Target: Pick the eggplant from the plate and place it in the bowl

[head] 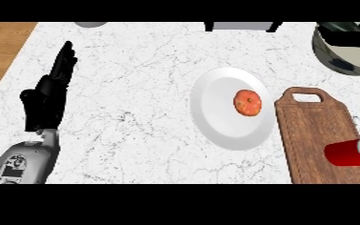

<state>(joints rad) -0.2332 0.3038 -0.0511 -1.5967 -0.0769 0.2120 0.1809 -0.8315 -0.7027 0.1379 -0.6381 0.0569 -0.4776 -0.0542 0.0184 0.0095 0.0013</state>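
A white plate [218,119] lies on the marble counter right of centre. On its right half sits a small round orange-red fruit [247,102]; no purple eggplant shows. A round grey and white vessel [339,47], possibly the bowl, is cut off by the upper right edge. My left hand [48,95] rests at the far left, fingers straight and pointing up, far from the plate and holding nothing. My right hand does not show.
A wooden cutting board [316,133] with a handle hole lies just right of the plate, with a red object [343,153] on its right end. At the counter's back edge are a grey item [91,24] and a dark-framed thing [243,26]. Wooden floor [14,38] shows far left.
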